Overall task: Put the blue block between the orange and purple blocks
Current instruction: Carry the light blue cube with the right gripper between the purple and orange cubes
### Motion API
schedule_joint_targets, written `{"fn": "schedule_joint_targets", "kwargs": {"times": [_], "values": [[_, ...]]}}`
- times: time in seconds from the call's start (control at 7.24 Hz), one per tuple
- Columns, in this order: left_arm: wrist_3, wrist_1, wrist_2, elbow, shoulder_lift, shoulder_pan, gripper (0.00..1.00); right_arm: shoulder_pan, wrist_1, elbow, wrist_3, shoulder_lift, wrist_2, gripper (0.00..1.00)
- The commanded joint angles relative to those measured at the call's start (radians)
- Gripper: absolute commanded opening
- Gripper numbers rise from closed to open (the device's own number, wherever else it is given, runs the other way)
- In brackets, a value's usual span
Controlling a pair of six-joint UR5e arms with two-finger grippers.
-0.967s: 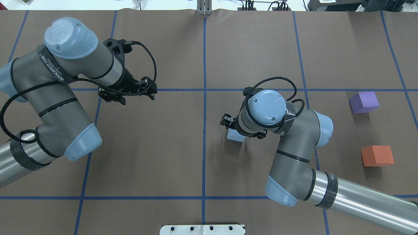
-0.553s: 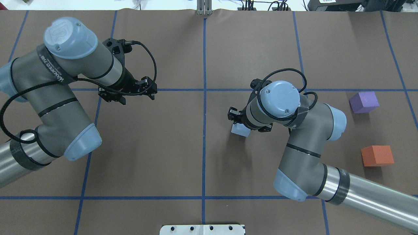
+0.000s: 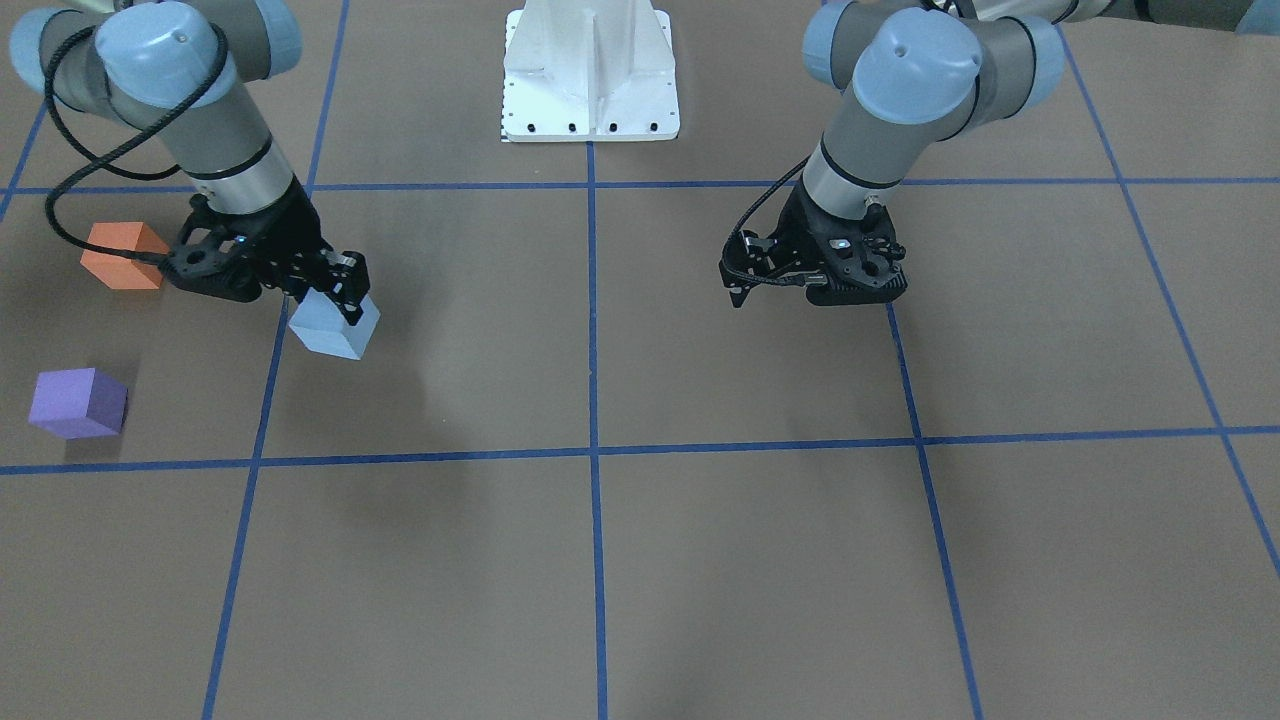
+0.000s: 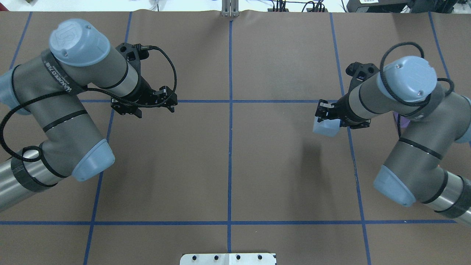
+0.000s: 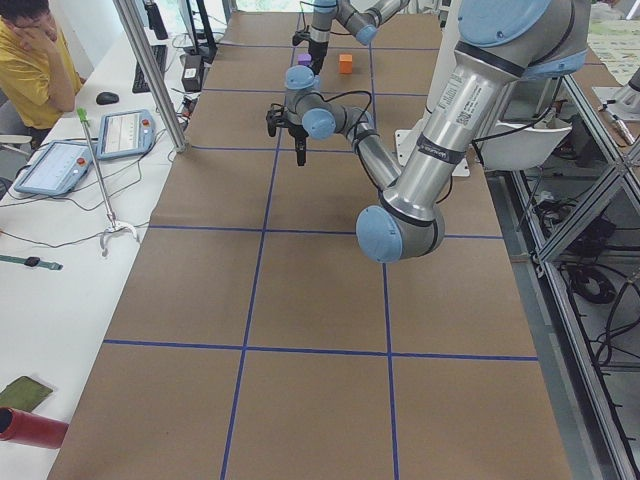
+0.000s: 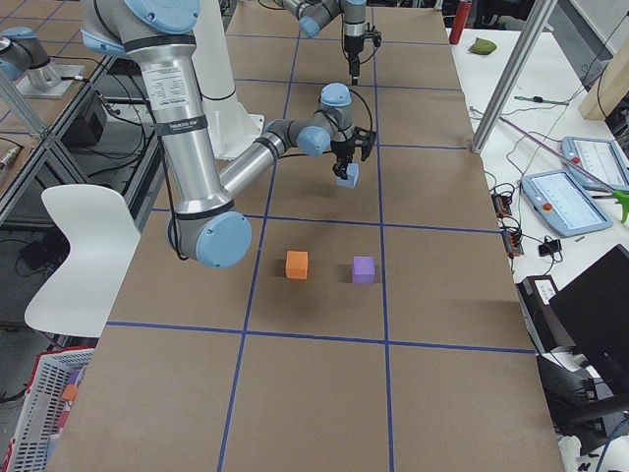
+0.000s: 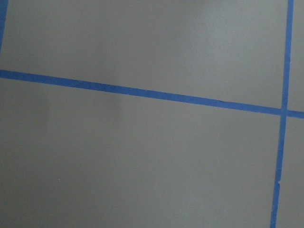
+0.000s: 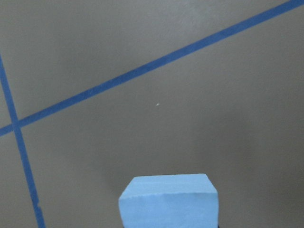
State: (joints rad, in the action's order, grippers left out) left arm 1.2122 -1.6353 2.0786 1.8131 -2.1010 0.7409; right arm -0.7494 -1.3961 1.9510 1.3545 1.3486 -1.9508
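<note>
My right gripper (image 4: 328, 117) is shut on the light blue block (image 4: 326, 127) and holds it above the brown table. In the front-facing view this gripper (image 3: 338, 292) carries the block (image 3: 335, 327) a little right of the orange block (image 3: 122, 256) and the purple block (image 3: 78, 403). The two stand apart on the table, as the right side view shows: orange (image 6: 297, 265), purple (image 6: 364, 269). In the overhead view my right arm hides the orange block and nearly all of the purple one. The blue block fills the bottom of the right wrist view (image 8: 168, 202). My left gripper (image 4: 172, 103) hangs open and empty over the left half.
The white robot base plate (image 3: 590, 70) sits at the table's near edge. Blue tape lines (image 4: 230, 147) divide the table into squares. Tablets (image 5: 125, 130) and a person in yellow (image 5: 28, 62) are at a side desk.
My right arm has swung to the right with the blue block, from near the table's middle toward the purple and orange blocks, which it now covers in the overhead view. The left arm has not moved.
</note>
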Motion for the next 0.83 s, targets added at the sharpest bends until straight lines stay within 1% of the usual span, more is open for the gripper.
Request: {"fn": "schedule_joint_targets", "kwargs": {"times": [0.0,0.14,0.41,0.55,0.69], "values": [[0.003,0.0,0.0,0.0,-0.001,0.0,1.0,-0.117,0.008,0.029,-0.205,0.149,-0.061,0.0],[0.007,0.0,0.0,0.0,-0.001,0.0,1.0,-0.169,0.014,0.025,-0.297,0.202,-0.098,0.0],[0.012,0.0,0.0,0.002,-0.005,-0.002,1.0,-0.188,0.055,0.006,-0.325,0.286,-0.123,0.0],[0.012,0.002,0.0,0.003,-0.005,0.0,1.0,-0.205,0.072,0.003,-0.328,0.314,-0.192,0.0],[0.012,0.002,0.0,0.009,-0.004,0.0,1.0,-0.214,0.074,-0.012,-0.331,0.319,-0.207,0.0]]}}
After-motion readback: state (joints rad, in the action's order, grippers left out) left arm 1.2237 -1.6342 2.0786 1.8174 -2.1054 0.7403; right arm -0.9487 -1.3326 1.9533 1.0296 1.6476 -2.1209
